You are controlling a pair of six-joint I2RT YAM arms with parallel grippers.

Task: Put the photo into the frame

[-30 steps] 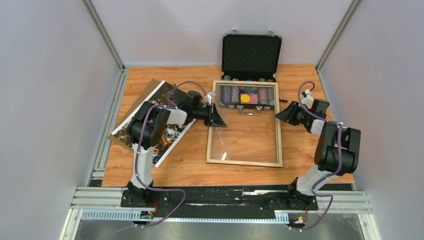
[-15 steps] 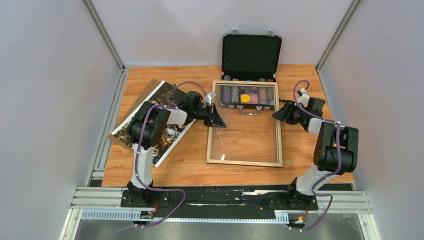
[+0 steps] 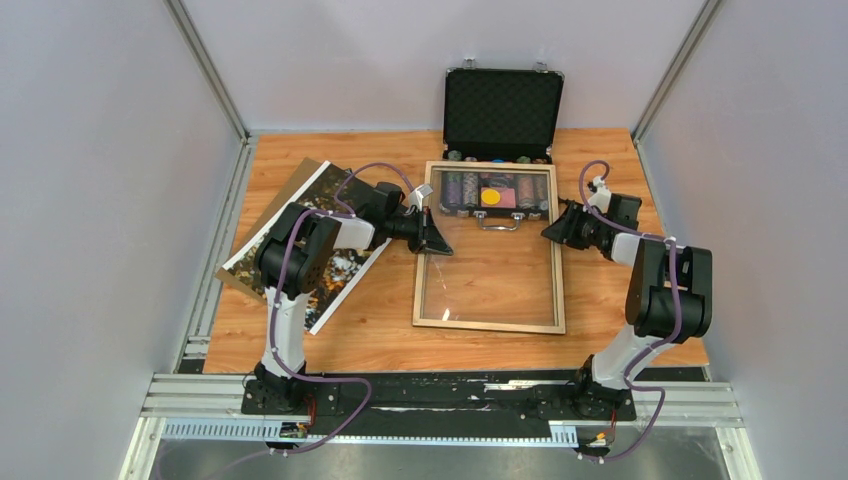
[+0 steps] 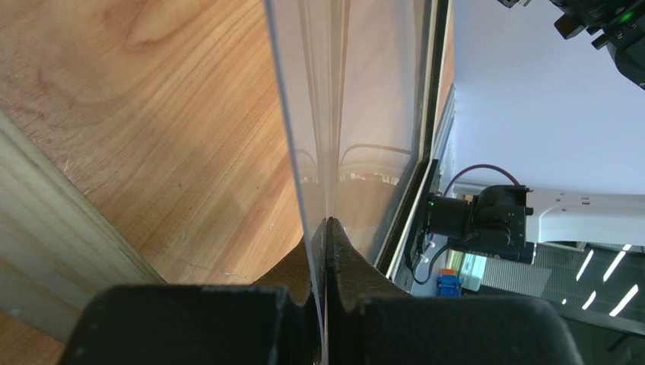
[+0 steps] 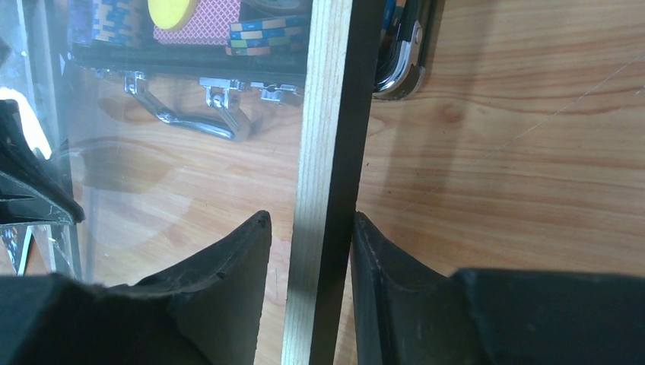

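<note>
Advancing, your right tool [image 5: 310,220] now straddles the frame's [image 5: 323,114] rail, fingers [image 5: 228,274] apart, apparently to steady it; your left tool [image 4: 327,228] clamps the clear sheet [image 4: 350,91], photo [image 3: 340,272] lying behind it.

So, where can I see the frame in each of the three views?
Top external: the frame is central, its far end over the open chip case.
Left wrist: its pale rail at lower left.
Right wrist: one rail upright mid-picture, between the right gripper fingers.
Shared landmark: the clear sheet, seen in all three.
</note>
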